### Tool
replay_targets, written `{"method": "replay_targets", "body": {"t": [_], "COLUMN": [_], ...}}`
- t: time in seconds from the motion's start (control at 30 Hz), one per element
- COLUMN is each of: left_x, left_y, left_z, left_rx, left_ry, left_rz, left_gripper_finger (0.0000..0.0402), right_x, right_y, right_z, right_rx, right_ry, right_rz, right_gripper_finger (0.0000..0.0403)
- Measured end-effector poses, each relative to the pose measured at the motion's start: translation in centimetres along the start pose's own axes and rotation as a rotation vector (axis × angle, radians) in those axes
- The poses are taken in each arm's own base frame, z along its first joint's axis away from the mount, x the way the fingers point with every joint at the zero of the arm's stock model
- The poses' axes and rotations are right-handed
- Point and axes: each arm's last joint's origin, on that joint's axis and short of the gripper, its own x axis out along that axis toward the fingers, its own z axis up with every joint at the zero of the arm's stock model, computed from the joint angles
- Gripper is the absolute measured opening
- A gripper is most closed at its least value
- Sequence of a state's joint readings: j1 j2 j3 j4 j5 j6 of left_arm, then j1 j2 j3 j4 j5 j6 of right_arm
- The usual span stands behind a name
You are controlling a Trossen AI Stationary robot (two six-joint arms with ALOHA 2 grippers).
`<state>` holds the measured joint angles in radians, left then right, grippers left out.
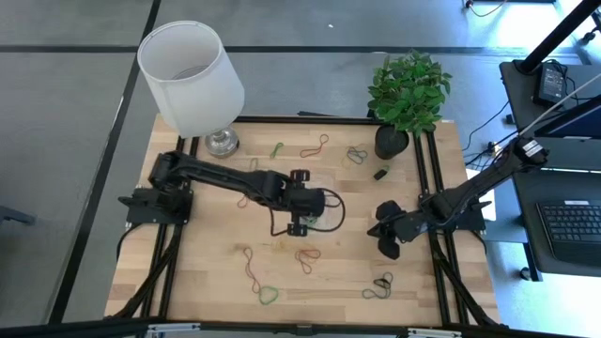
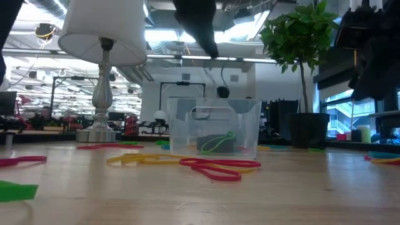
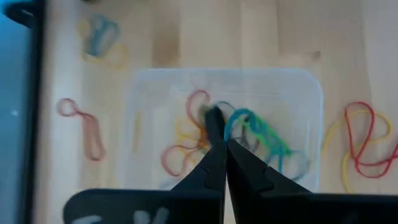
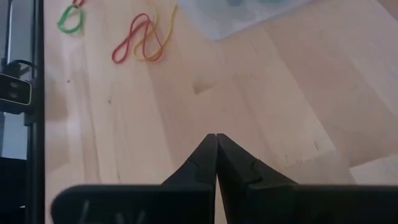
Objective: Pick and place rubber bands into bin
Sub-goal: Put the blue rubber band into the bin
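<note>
Looking straight down, the high view shows the left gripper [image 1: 299, 228] over the middle of the pale wooden table [image 1: 207, 272], the right gripper [image 1: 385, 246] waiting near the right edge, and thin coloured rubber bands [image 1: 264, 289] scattered about. In the low view, the small clear plastic rectangular bin [image 2: 214, 128] stands mid-table holding a green loop. The left wrist view shows its fingers pressed together above that bin, pinching a rubber band. The right wrist view shows fingers likewise closed over bare wood.
</note>
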<state>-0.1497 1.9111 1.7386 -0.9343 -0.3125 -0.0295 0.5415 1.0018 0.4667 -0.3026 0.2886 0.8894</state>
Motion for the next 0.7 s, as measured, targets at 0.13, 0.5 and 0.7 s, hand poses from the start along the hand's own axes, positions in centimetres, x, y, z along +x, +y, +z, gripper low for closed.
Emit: {"method": "replay_targets", "body": {"t": [0.13,0.5,0.7], "left_x": [2.7,7.8,8.9], "left_y": [-1.0,-3.7,-3.9], "left_z": [-0.2,-1.3,-1.6], "left_rx": [0.000,-0.059,-0.164], "left_ry": [0.068,0.216,0.240], "left_rz": [-0.043,-0.105,-0.049], "left_gripper_finger": [0.0002,0.0003,0.0021], "right_x": [0.3,0.4,0.4], "right_y": [0.0,0.0,0.0], "right_z": [-0.1,-0.1,-0.2], "right_rx": [-0.004,-0.011,-0.033], "right_ry": [0.007,0.012,0.015], "right_rz": [-0.009,-0.012,-0.011], "right_gripper_finger": [0.0012,0.0012,0.0012]}}
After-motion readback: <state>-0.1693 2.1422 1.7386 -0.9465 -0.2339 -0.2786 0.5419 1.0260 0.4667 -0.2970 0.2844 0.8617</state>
